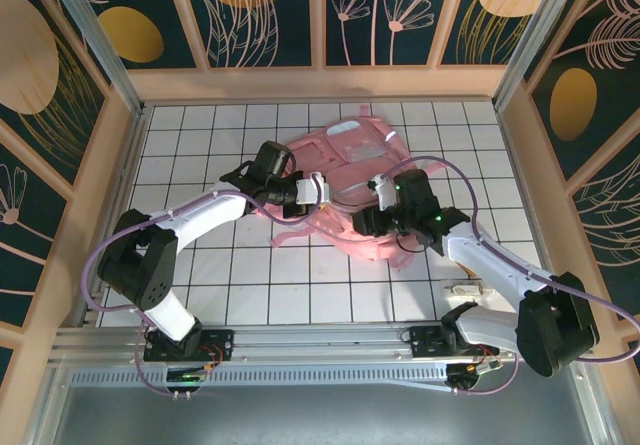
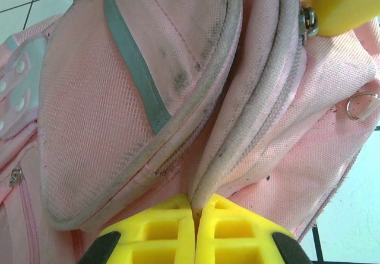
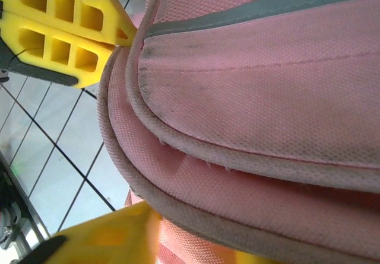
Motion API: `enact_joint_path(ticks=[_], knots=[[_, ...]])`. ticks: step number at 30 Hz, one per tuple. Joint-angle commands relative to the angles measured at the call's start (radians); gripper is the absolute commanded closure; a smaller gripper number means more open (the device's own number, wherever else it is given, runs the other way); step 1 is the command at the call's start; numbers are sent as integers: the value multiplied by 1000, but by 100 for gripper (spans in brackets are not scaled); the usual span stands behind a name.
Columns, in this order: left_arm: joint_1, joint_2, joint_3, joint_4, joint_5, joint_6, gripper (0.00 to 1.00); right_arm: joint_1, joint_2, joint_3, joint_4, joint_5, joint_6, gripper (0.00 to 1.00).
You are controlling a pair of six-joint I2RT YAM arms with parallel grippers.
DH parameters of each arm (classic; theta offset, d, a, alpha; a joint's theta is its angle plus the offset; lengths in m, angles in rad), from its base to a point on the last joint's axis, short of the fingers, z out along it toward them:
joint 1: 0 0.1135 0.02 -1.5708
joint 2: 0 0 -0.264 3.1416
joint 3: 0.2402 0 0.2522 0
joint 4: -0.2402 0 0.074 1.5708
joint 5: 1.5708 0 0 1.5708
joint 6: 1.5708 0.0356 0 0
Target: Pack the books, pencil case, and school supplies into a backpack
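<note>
Backpack (image 1: pixel 345 165) rim pinched by closed left gripper (image 2: pixel 195 203); right gripper (image 3: pixel 190 237) straddles it, grip unclear. Next: pull opening wide.

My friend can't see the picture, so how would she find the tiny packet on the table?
Find the white tiled table, then its near right side, where the right arm stands. Beside that arm's white part lies a small flat packet. It's whitish and oblong, on the tiles, far smaller than the big pink backpack in the middle.

No legible text, label or number; backpack (image 1: pixel 345 155) fabric apparently unmarked, top view coarse.
</note>
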Motion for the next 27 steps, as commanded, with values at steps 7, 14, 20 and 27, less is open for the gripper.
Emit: enact_joint_path(ticks=[7,14,20,27], knots=[[-5,-22,-19,22,77,-3,100,6,-33,4,70,36,15,96],[8,-24,-32,19,61,4,100,16,-60,-4,53,14,-2,100],[40,-21,-31,34,40,-17,100,16,-48,32,-70,153,99,100],[61,-19,-68,64,14,31,100,16,5,79,-297,356,296,100]])
